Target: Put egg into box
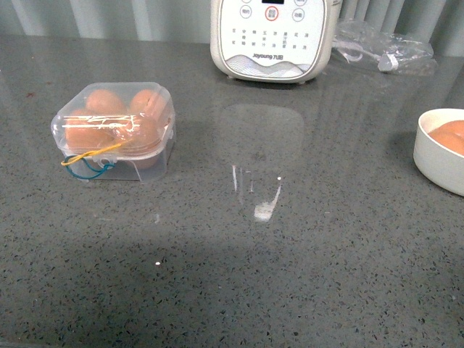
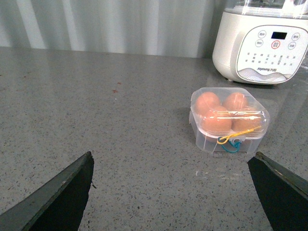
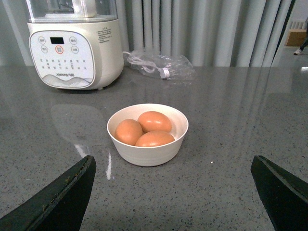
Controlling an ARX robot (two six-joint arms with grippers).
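Bare grey countertop (image 1: 290, 275) fills the near part of my front view, and neither arm shows there. From the left wrist camera I see the left pincer (image 2: 173, 192) spread wide, its two dark fingers (image 2: 62, 197) far apart with nothing between them, and the box (image 2: 230, 120) lies well beyond it, off toward the blender side. From the right wrist camera the right pincer (image 3: 173, 192) is equally wide and empty, and straight ahead of it, between the finger lines, sits the white bowl (image 3: 147, 153) with three brown eggs. The egg (image 3: 154, 139) nearest that pincer lies with its long axis roughly crosswise to the line I would approach along; the other two rest just behind it, touching. In the front view the box (image 1: 114, 130) stands at the left, mid-depth, its domed lid looking closed over four orange eggs, with yellow and blue cords at its near edge. The bowl (image 1: 435, 156) is at the far right edge of that view, well apart from the box. I judge the right arm is the nearer one for any pick from the bowl, and the left arm nearer the box. With all four hollows looking filled and the lid down, I read the job as likely finished, though I cannot be sure the lid is latched. Farthest back stands a white blender (image 1: 274, 36) and a crumpled plastic bag (image 1: 384, 45).
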